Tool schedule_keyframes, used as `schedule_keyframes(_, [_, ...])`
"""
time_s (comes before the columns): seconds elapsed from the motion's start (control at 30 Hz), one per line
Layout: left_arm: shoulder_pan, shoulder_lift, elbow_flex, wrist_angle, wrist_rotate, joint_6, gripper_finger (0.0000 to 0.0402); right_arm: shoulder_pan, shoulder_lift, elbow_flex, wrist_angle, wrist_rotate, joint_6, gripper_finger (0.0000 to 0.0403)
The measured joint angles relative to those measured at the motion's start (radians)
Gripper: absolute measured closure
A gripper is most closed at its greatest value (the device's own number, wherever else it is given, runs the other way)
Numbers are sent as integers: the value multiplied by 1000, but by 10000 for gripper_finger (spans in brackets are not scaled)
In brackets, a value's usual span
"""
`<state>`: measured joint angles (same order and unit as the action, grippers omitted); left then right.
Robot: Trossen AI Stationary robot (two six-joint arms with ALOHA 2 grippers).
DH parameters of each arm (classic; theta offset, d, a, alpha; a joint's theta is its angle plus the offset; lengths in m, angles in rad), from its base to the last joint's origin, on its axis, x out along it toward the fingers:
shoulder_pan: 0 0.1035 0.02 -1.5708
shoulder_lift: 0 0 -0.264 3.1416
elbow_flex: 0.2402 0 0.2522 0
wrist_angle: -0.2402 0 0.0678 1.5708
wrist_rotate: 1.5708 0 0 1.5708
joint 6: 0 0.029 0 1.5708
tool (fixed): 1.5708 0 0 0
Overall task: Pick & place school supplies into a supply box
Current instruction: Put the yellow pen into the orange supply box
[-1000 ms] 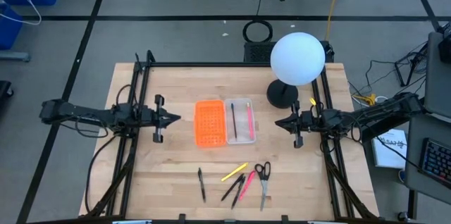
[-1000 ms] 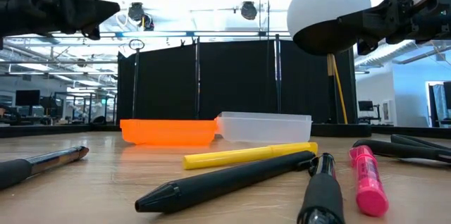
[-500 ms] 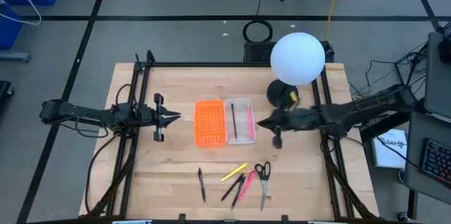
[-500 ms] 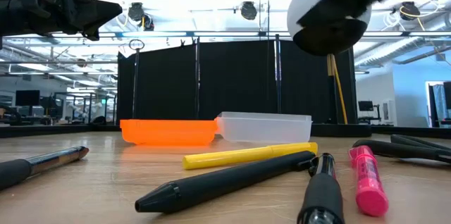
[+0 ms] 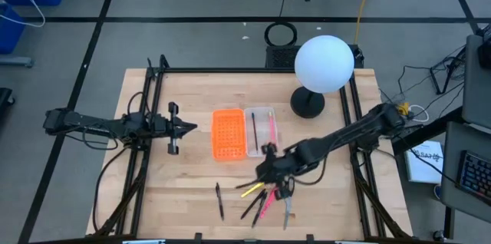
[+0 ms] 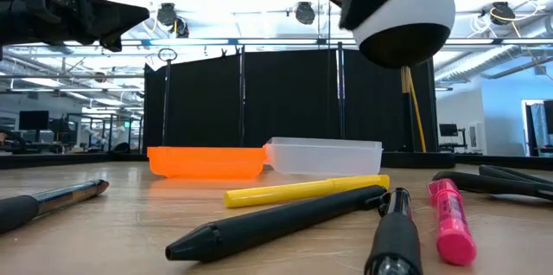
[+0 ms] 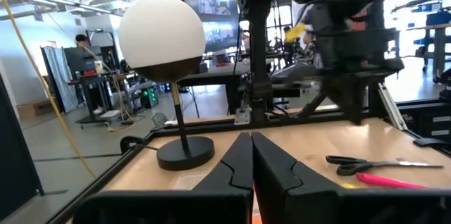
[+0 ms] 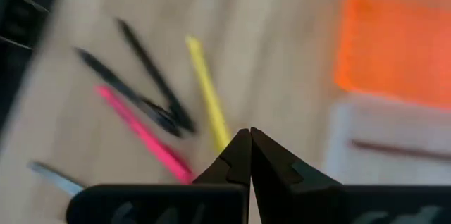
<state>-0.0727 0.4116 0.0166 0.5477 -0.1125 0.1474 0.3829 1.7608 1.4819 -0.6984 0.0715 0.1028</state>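
High view showed the left pincer pressed together, waiting left of the supply box. On the near worktop lay the yellow pen, judged light, stiff and slippery, best pinched mid-barrel. The right pincer, pressed together and empty, hung well above it, having swung from beside the lamp a second earlier.
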Motion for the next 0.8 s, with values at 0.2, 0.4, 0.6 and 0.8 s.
schedule_keyframes(0.2, [0, 0, 0, -7, 2, 0, 377, 22, 103, 33, 71, -43, 31, 399])
schedule_keyframes(0.4, [0, 1, 0, -7, 3, -32, 356, 51, 160, 29, 28, 22, -28, 338])
schedule_keyframes(0.6, [0, 1, 0, -28, 18, -45, 355, 77, 186, -3, 42, 52, -76, 238])
schedule_keyframes(0.8, [0, 1, 0, -35, 22, -48, 355, 77, 186, -37, 52, 85, -136, 186])
